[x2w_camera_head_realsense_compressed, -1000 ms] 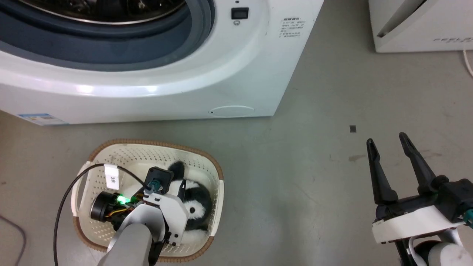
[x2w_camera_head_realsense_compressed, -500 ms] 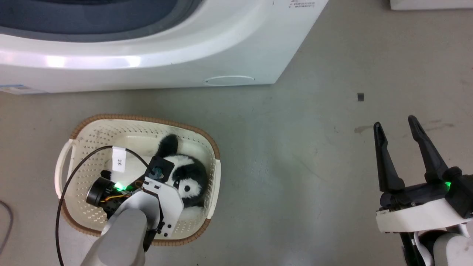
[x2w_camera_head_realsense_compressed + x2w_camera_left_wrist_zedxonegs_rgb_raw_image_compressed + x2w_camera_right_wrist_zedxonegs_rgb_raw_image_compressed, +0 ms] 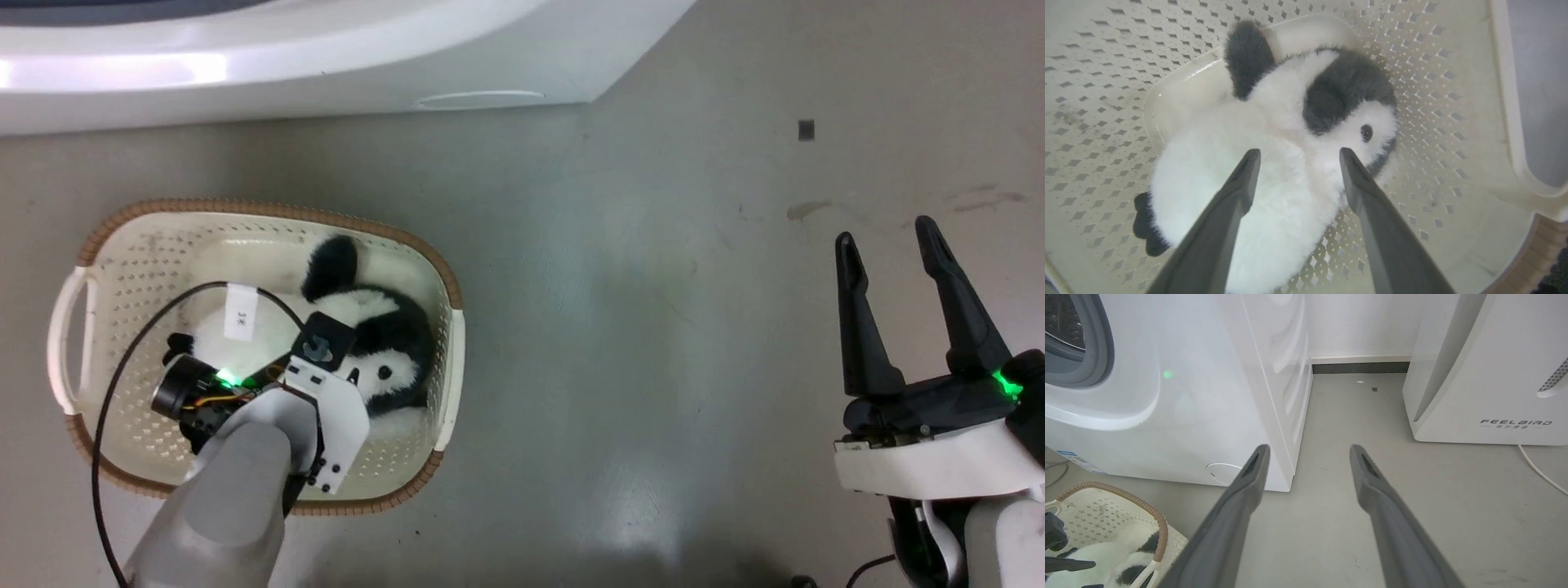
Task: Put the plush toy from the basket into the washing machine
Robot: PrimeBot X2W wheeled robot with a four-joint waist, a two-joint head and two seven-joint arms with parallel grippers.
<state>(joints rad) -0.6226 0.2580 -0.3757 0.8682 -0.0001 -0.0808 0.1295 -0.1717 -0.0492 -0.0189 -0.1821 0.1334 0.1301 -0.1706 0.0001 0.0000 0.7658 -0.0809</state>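
The black-and-white plush toy (image 3: 384, 343) (image 3: 1290, 134) lies in the cream basket (image 3: 131, 269) on the floor, toward its right side. My left gripper (image 3: 1296, 152) hangs open just above the toy's white belly, one finger on each side of it; in the head view the arm's wrist covers the fingers. A corner of the basket (image 3: 1106, 506) with the toy (image 3: 1122, 555) in it is in the right wrist view. The washing machine (image 3: 326, 57) (image 3: 1167, 396) stands behind the basket, its grey door seal (image 3: 1094, 351) at the left edge. My right gripper (image 3: 890, 245) (image 3: 1308, 451) is open over bare floor, holding nothing.
A white slanted FEELBIRD appliance (image 3: 1486, 375) stands right of the washer, a strip of grey floor (image 3: 1347, 416) between them. A white cable (image 3: 1541, 473) trails from it. A black cable with a white tag (image 3: 240, 314) loops over the basket from my left wrist.
The head view has tilted down, so washer and basket slid up and left in it. My left gripper has sunk deeper into the basket toward the toy. The right gripper stays open.
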